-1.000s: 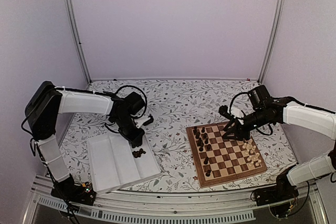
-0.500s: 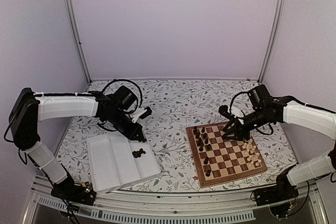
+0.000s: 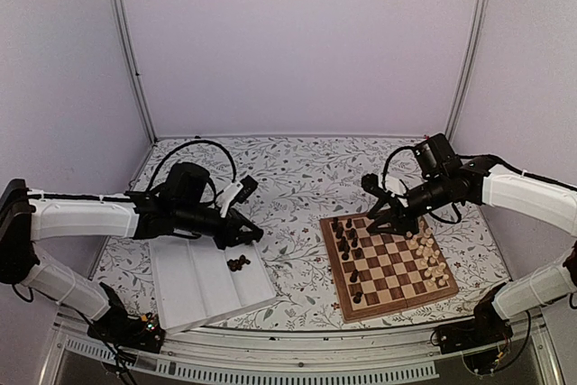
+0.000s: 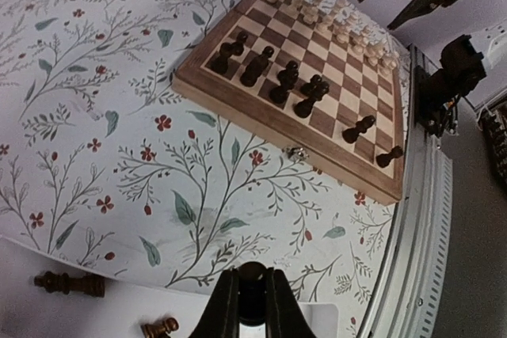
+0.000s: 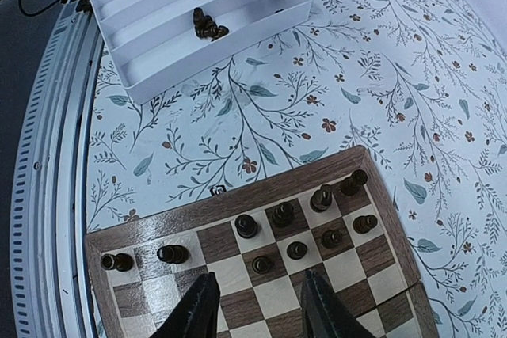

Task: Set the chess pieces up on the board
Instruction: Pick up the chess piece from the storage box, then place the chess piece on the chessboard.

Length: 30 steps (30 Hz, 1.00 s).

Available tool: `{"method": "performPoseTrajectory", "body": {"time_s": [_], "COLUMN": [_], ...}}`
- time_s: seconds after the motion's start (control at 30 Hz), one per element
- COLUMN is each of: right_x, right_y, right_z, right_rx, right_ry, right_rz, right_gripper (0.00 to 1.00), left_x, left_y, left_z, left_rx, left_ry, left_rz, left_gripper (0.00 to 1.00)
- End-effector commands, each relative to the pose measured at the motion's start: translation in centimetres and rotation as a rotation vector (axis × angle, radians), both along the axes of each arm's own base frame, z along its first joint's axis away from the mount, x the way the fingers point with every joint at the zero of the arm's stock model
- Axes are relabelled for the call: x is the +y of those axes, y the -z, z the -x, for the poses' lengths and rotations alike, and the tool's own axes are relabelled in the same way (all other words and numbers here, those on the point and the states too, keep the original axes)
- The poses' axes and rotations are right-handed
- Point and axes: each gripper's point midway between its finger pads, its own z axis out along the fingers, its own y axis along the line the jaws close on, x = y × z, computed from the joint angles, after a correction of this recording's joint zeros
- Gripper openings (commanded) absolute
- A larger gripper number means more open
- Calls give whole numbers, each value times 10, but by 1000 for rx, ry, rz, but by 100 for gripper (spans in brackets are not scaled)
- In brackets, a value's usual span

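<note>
The board (image 3: 403, 306) lies at the right, with dark chess pieces (image 3: 347, 242) along its left side and cream ones (image 3: 431, 264) at its right. My left gripper (image 3: 248, 236) hovers over the far right corner of the white tray (image 3: 194, 281). In the left wrist view this gripper (image 4: 252, 300) is shut on a dark chess piece (image 4: 253, 276) with a rounded top. My right gripper (image 3: 386, 219) hangs open above the board's far left part. Its fingers (image 5: 198, 310) stand wide apart in the right wrist view, over bare squares of the board (image 5: 277, 185), with nothing between them.
A few dark pieces (image 3: 238, 264) lie loose in the tray's right compartment; two of them (image 4: 68, 283) show in the left wrist view. Flowered tablecloth (image 3: 297, 196) covers the table between tray and board. A metal rail (image 3: 288, 362) runs along the near edge.
The left arm has stretched out, its gripper rising over the tray's far right corner with the piece. The right gripper has shifted a little left above the board.
</note>
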Motion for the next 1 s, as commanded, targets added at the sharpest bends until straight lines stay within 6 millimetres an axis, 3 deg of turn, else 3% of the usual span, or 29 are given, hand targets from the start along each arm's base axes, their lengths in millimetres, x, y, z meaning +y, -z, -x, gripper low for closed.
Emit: {"method": "performPoseTrajectory", "body": {"time_s": [0.0, 0.23, 0.47, 0.97], "right_x": [3, -10, -34, -51], "right_y": [-11, -16, -23, -18], "right_z": [-7, -13, -28, -29], "right_rx": [-43, -110, -134, -140], "right_ry": [10, 87, 204, 265], "right_rz": [-12, 14, -7, -12], "right_gripper": [38, 38, 38, 38], "left_x": [-35, -81, -129, -176], "left_y": [-44, -42, -19, 37], "left_z": [2, 35, 75, 66], "left_rx": [-255, -458, -512, -498], "left_ry": [35, 124, 256, 313], "left_rz": [193, 288, 343, 358], "left_gripper": [3, 3, 3, 4]}}
